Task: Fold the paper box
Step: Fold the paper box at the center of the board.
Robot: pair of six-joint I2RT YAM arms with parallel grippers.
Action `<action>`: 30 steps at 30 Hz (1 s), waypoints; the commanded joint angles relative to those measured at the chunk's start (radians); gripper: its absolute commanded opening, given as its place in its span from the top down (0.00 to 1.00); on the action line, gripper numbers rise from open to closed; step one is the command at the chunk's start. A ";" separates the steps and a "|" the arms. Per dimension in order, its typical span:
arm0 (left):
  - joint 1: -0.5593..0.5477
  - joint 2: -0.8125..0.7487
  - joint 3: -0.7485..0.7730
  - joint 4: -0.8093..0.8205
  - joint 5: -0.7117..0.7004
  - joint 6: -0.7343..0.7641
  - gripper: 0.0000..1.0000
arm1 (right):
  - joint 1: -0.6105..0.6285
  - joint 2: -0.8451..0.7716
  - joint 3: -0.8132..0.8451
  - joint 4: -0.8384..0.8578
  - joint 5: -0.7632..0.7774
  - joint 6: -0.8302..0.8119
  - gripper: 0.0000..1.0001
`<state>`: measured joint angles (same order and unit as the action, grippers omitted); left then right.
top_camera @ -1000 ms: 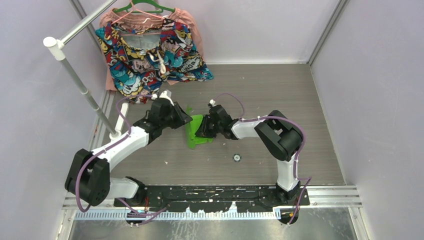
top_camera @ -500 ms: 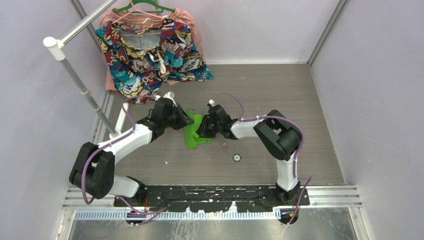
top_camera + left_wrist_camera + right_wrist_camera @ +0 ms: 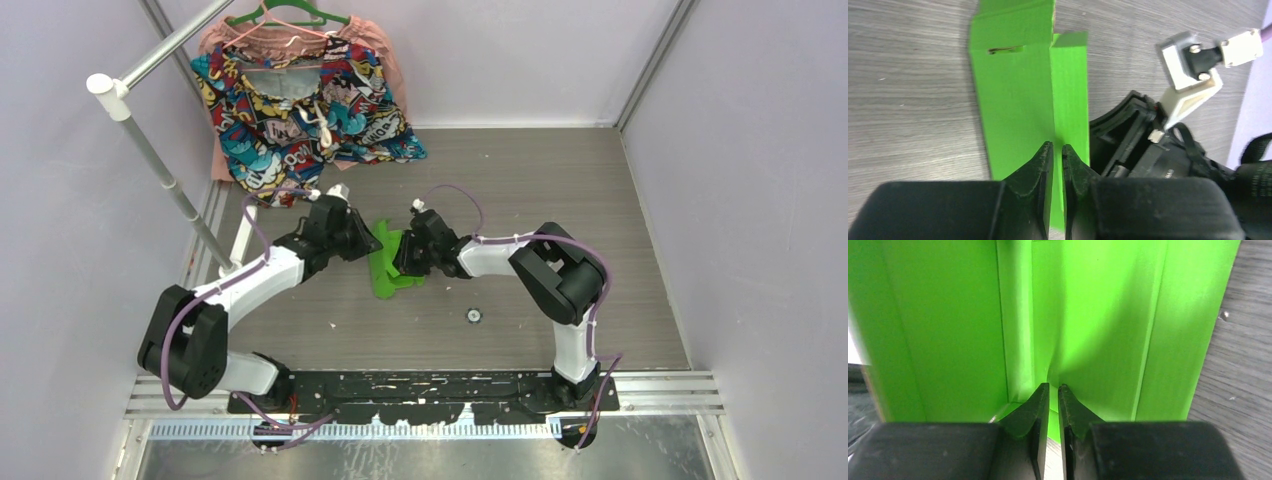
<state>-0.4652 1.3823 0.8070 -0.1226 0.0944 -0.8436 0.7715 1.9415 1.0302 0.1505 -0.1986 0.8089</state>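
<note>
**Item:** paper box [image 3: 392,268], lime-green card, partly formed, lying on the surface [image 3: 540,180] directly between the two grippers.

**Left gripper** [image 3: 1057,147]: jaws narrow, holding nothing, above the card. A slotted panel lies flat beyond its fingertips.

**Right gripper** [image 3: 1053,387]: jaws narrow, holding nothing, tips against the inside of the card. The card puckers just ahead of its tips.

**Risks, as judged:**
- Pressing fingertips could tear or kink the thin card at the pucker.
- A later shallow pinch could slip off the fold and let the panel spring flat.
- The grippers are close together and could collide.

**Surroundings:** a patterned garment [image 3: 300,110] lies well beyond the left gripper. A small round object [image 3: 473,316] lies on the near side of the right gripper.
</note>
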 commanded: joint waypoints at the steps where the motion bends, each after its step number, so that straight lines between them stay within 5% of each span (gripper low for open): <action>1: 0.001 -0.041 -0.037 -0.039 -0.064 0.037 0.87 | 0.004 0.050 -0.067 -0.306 0.093 -0.076 0.79; 7: 0.001 -0.021 -0.058 -0.017 -0.056 0.031 0.87 | 0.003 -0.016 -0.081 -0.317 0.097 -0.073 0.68; 21: 0.001 -0.012 -0.049 -0.017 -0.049 0.035 0.87 | 0.003 -0.195 0.006 -0.481 0.149 -0.145 0.61; 30: -0.035 0.020 -0.015 0.008 -0.033 0.009 0.87 | 0.003 -0.157 0.046 -0.485 0.130 -0.136 0.67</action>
<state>-0.4736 1.3853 0.7460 -0.1535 0.0528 -0.8295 0.7715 1.7752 1.0420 -0.3019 -0.0864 0.6830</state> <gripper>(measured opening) 0.130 0.369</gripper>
